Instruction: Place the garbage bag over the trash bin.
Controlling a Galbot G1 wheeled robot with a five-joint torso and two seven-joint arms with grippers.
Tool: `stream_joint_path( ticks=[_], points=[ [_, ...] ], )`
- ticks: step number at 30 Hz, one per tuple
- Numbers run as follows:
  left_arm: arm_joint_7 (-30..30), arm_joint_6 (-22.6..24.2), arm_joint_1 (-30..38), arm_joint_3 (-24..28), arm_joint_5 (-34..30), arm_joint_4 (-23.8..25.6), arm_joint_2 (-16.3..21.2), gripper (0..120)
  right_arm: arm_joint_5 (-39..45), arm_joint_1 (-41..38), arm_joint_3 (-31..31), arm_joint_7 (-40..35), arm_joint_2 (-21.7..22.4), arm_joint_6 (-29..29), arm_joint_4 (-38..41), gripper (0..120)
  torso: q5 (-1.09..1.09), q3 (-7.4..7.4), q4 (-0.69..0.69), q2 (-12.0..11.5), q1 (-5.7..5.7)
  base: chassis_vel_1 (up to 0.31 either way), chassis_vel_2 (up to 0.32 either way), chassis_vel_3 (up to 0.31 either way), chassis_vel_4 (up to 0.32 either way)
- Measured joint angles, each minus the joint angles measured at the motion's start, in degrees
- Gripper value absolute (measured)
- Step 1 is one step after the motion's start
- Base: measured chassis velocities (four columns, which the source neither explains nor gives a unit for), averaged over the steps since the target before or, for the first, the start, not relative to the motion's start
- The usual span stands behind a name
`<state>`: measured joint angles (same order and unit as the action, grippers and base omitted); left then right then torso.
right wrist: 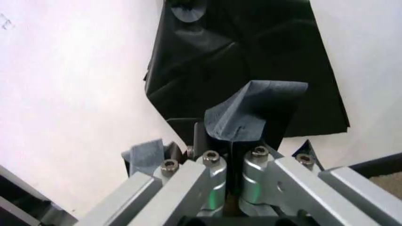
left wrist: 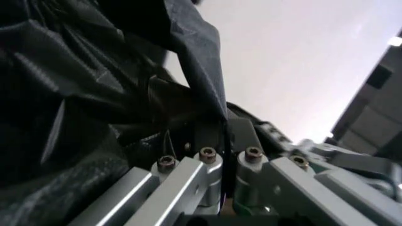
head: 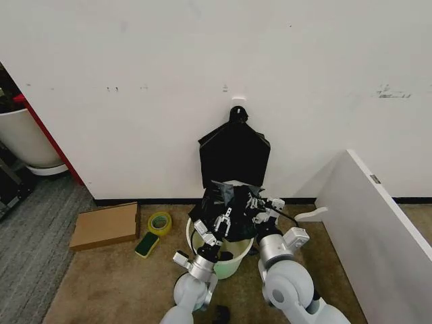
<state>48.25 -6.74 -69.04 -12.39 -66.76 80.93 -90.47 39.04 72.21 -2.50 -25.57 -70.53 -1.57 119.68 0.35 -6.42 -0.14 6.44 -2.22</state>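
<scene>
The left gripper (left wrist: 223, 141) is clamped on a fold of the garbage bag (left wrist: 82, 94), the film pinched edge-on between its closed fingers. The right gripper (right wrist: 236, 136) is likewise closed on a peak of the same bag (right wrist: 257, 108), which stands up out of its jaws. In the head view both grippers, the left gripper (head: 223, 221) and the right gripper (head: 255, 201), hold the bunched black film just above the mouth of the trash bin (head: 196, 239), which stands on the floor near the wall, with the arms reaching over it from the near side.

The main risk, as I judge it, is that each pinch takes only a thin strip of slippery film: spreading the grippers apart could pull the edge free of one jaw, or stretch and tear it. The bag is still crumpled, so its mouth may not open wide enough to pass over the rolled rim, and a tug sideways could tip or slide the light bin.

Much is hidden. The far rim of the bin lies under the bag, so I cannot tell whether any film is already hooked over it. Whether each gripper holds one layer or both appears impossible to settle. The flat black stack (right wrist: 238, 56) hanging on the wall (head: 135, 81) behind merges with the bag.
</scene>
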Motion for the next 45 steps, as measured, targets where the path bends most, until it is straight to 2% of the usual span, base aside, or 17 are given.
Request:
stream_joint_path(
  ticks=[6, 9, 12, 14, 16, 19, 22, 26, 29, 38, 45],
  points=[
    [0.3, -0.1, -1.6, -0.2, 2.0, -0.5, -0.3, 0, -0.8, 0.3, 0.2, 0.3, -0.1, -0.8, -0.8, 0, 0.07, 0.0, -0.05, 0.0, 0.0, 0.0, 0.0, 0.0, 0.0],
    [0.9, 0.0, -2.7, -0.2, 2.7, 0.8, 0.1, 0, -1.4, 0.6, 0.6, 0.6, 0.0, -1.3, -1.2, 0, 0.05, 0.0, -0.07, 0.0, 0.0, 0.0, 0.0, 0.0, 0.0],
    [1.2, 0.1, -4.3, 0.0, 2.8, 3.6, 2.0, 0, -1.6, 1.0, 0.8, 1.1, 0.1, -1.5, -0.9, 0, -0.34, 0.0, -0.03, 0.0, 0.0, 0.0, 0.0, 0.0, 0.0],
    [1.3, 0.1, -5.0, -0.1, 2.7, 5.0, 3.8, 0, -1.8, 1.1, 0.9, 1.7, 0.4, -1.7, -0.4, 0, -0.46, 0.0, 0.09, 0.0, 0.0, 0.0, 0.0, 0.0, 0.0],
    [1.4, 0.1, -5.0, -0.3, 2.6, 5.4, 4.5, 0, -2.0, 1.1, 1.0, 1.8, 0.4, -1.7, -0.4, 0, -0.46, 0.0, 0.04, 0.0, 0.0, 0.0, 0.0, 0.0, 0.0],
    [1.5, 0.0, -4.8, -1.4, 2.0, 7.1, 7.0, 0, -2.5, 1.4, 1.2, 2.0, 0.4, -1.8, -0.1, 0, -0.25, 0.0, 0.03, 0.0, 0.0, 0.0, 0.0, 0.0, 0.0],
    [1.3, -0.2, -4.9, -1.6, 1.3, 8.9, 8.7, 0, -2.8, 1.6, 1.3, 2.2, 0.3, -1.9, 0.1, 0, -0.28, 0.0, 0.03, 0.0, -0.01, 0.0, 0.0, 0.0, 0.0],
    [-0.3, -0.2, -5.5, -2.0, -1.9, 18.0, 13.0, 0, -4.4, 2.4, 1.4, 3.7, 0.2, -2.9, 0.5, 0, -0.22, 0.0, 0.0, 0.0, 0.0, 0.0, 0.0, 0.0, 0.0],
    [0.6, 0.4, -6.6, -2.0, -3.5, 21.8, 14.0, 0, -4.5, 2.8, 1.3, 4.0, 0.0, -3.3, 0.8, 0, -0.17, 0.0, 0.0, 0.0, 0.0, 0.0, 0.0, 0.0, 0.0],
    [4.3, 2.0, -7.7, -2.7, -6.4, 22.7, 13.3, 0, -3.4, 4.2, 0.0, 5.5, -0.7, -5.2, 2.3, 0, -0.16, 0.01, 0.0, 0.0, 0.0, 0.0, 0.0, 0.0, 0.0],
    [3.8, 2.9, -6.1, -2.2, -7.9, 19.8, 8.9, 0, -0.9, 5.3, -2.4, 9.8, -2.6, -8.8, 3.2, 0, -0.16, 0.0, -0.01, 0.0, 0.0, 0.0, 0.0, 0.0, 0.0]
  ],
)
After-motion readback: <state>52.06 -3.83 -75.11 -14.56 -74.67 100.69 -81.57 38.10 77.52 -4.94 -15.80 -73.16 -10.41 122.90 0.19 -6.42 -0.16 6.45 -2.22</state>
